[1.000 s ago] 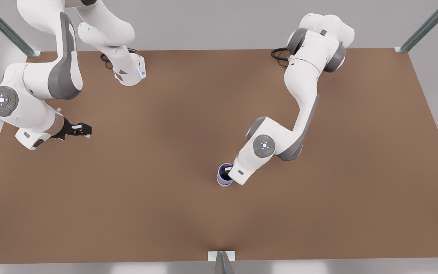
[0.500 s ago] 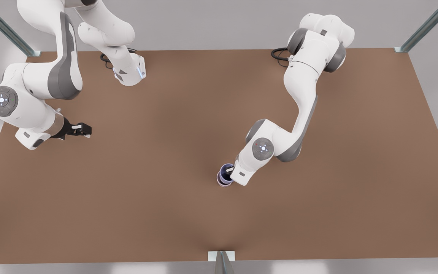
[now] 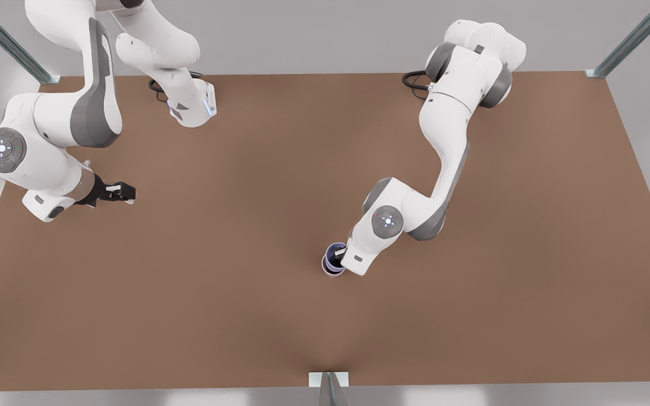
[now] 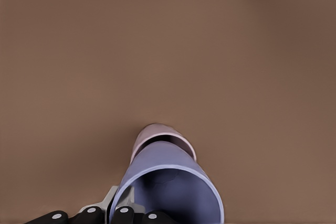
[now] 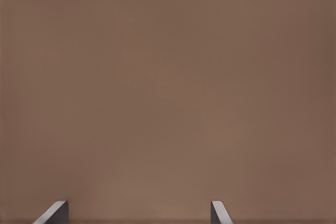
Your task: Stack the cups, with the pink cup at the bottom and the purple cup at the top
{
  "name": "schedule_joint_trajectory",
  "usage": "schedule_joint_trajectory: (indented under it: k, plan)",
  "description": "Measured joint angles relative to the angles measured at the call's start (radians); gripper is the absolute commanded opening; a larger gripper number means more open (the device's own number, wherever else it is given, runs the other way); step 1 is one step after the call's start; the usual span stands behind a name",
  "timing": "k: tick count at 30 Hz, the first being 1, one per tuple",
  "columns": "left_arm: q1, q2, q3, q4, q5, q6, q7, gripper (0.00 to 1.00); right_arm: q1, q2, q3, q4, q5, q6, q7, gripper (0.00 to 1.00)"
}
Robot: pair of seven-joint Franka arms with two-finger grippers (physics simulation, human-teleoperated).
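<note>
The purple cup is held at the pink cup's mouth near the table's middle in the front view. From the left wrist, the purple cup is close up, and the pink cup's rim peeks out just beyond it. My left gripper, on the arm at the front view's right, is shut on the purple cup's wall, one finger inside and one outside. My right gripper waits open at the front view's left, its fingertips wide apart over bare table.
The brown table spreads wide around the cups. Metal frame posts stand at the back corners, and a bracket sits at the front edge. Both arm bases stand along the far edge.
The left arm's wrist and elbow have barely moved. The cups and the right arm have stayed where they were.
</note>
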Motion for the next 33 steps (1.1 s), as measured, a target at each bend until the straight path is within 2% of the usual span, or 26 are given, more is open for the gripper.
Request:
schedule_joint_trajectory:
  k: [1, 2, 4, 12, 13, 14, 15, 22, 27, 29, 30, 33]
  plan:
    - [0.000, 0.001, 0.000, 0.000, 0.000, 0.001, -0.001, 0.21, 0.000, 0.000, 0.000, 0.000, 0.000, 0.000, 0.000, 1.00]
    - [0.001, 0.002, 0.000, 0.000, 0.000, 0.001, -0.003, 0.29, 0.001, 0.000, -0.001, 0.000, 0.000, 0.000, 0.000, 1.00]
    - [0.001, 0.003, 0.000, 0.000, -0.001, 0.003, -0.004, 0.35, 0.001, 0.000, 0.000, 0.000, 0.000, 0.000, 0.000, 1.00]
    - [0.000, 0.008, 0.000, 0.000, -0.001, 0.004, -0.010, 0.37, 0.000, 0.000, -0.001, 0.000, 0.000, 0.000, 0.000, 1.00]
    - [0.000, 0.008, 0.000, 0.000, -0.002, 0.004, -0.011, 0.41, 0.000, 0.000, -0.001, 0.000, 0.000, 0.000, -0.001, 1.00]
    - [0.000, 0.007, -0.001, 0.000, -0.002, 0.004, -0.011, 0.59, -0.001, 0.000, -0.001, 0.000, 0.000, 0.000, -0.001, 1.00]
    - [0.001, 0.006, -0.002, 0.000, -0.003, 0.004, -0.011, 1.00, -0.001, 0.000, -0.001, 0.000, 0.000, 0.000, -0.001, 1.00]
    - [0.024, -0.067, 0.000, 0.003, -0.009, -0.055, -0.003, 1.00, 0.000, 0.000, -0.001, 0.000, 0.000, 0.000, -0.003, 1.00]
    - [0.260, -0.328, 0.056, -0.010, 0.056, -0.323, 0.137, 1.00, 0.000, 0.000, -0.001, 0.000, 0.000, 0.000, -0.004, 1.00]
    - [0.316, -0.516, 0.061, -0.201, 0.072, -0.380, 0.208, 1.00, 0.000, 0.000, -0.001, 0.000, 0.000, 0.000, -0.004, 1.00]
    - [0.325, -0.567, 0.064, -0.246, 0.080, -0.403, 0.245, 1.00, 0.000, 0.000, -0.001, 0.000, 0.000, 0.000, -0.004, 1.00]
    - [0.330, -0.606, 0.067, -0.278, 0.098, -0.458, 0.347, 1.00, 0.000, 0.000, -0.001, 0.000, 0.000, 0.000, -0.004, 1.00]
